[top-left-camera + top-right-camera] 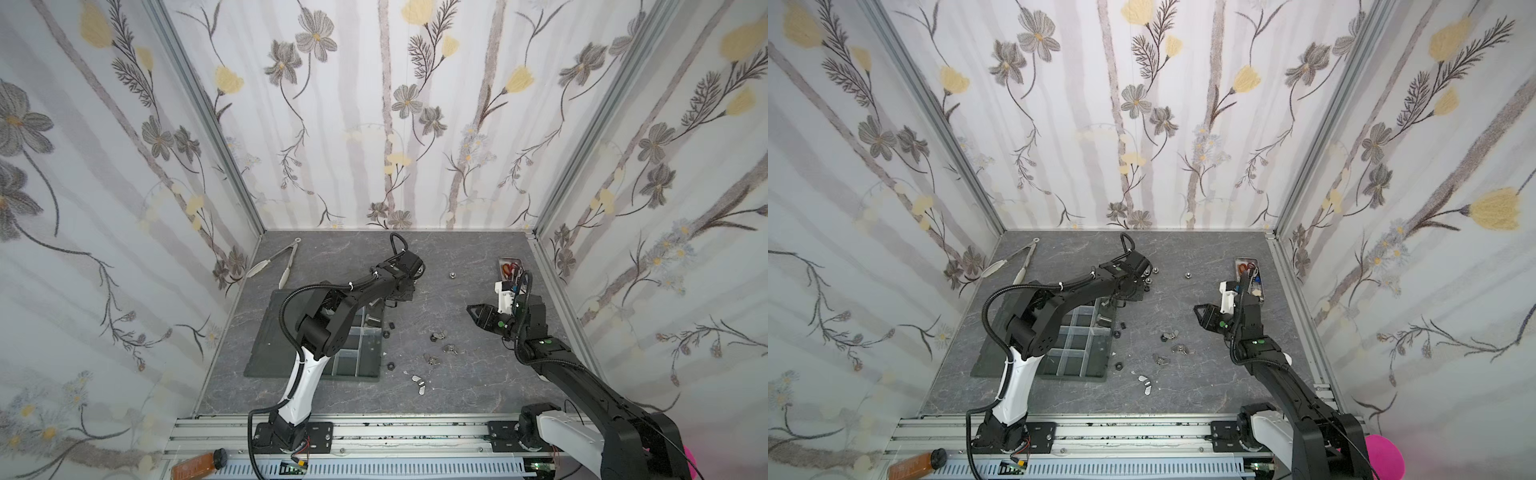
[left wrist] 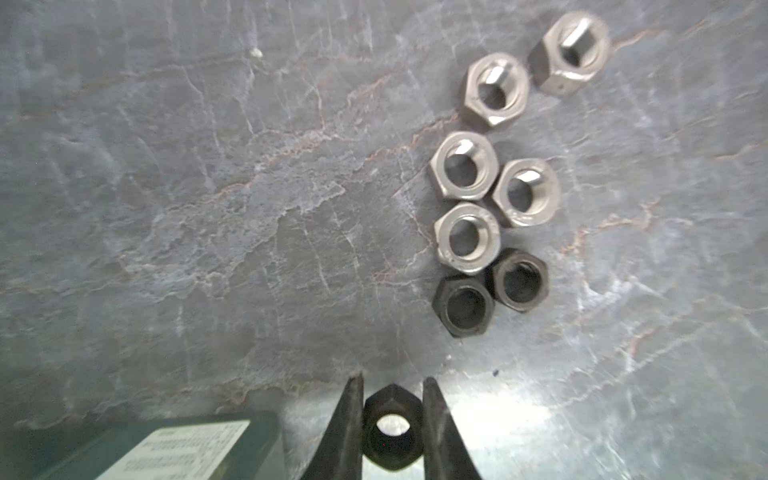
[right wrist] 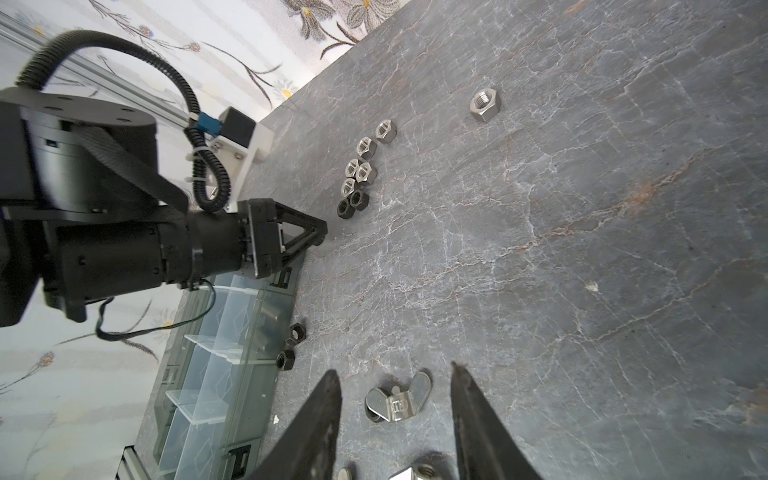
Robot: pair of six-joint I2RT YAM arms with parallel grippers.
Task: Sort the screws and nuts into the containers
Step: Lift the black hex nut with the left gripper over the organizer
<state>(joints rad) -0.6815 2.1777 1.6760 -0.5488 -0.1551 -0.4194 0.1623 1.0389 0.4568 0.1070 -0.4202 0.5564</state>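
Note:
My left gripper [image 2: 393, 379] is shut on a black hex nut [image 2: 392, 399], low over the table beside the organiser tray's far corner [image 2: 174, 440]. Just beyond its tips lies a cluster of nuts: several silver [image 2: 463, 166] and two black [image 2: 463, 305]. Both top views show this gripper [image 1: 404, 293] past the tray's far right corner. My right gripper [image 3: 395, 370] stands open above a silver wing nut [image 3: 397, 401], not touching it. The containers are clear-walled cells [image 1: 357, 357] in the dark tray [image 1: 316, 376]. A silver screw-like piece [image 1: 372, 320] lies in a far cell.
More wing nuts [image 1: 451, 348] and black nuts [image 1: 390, 365] lie right of the tray. A lone silver nut [image 1: 451, 274] sits farther back. Metal tongs [image 1: 286, 259] lie at the back left. A narrow tray of scissors [image 1: 511, 268] stands at the back right.

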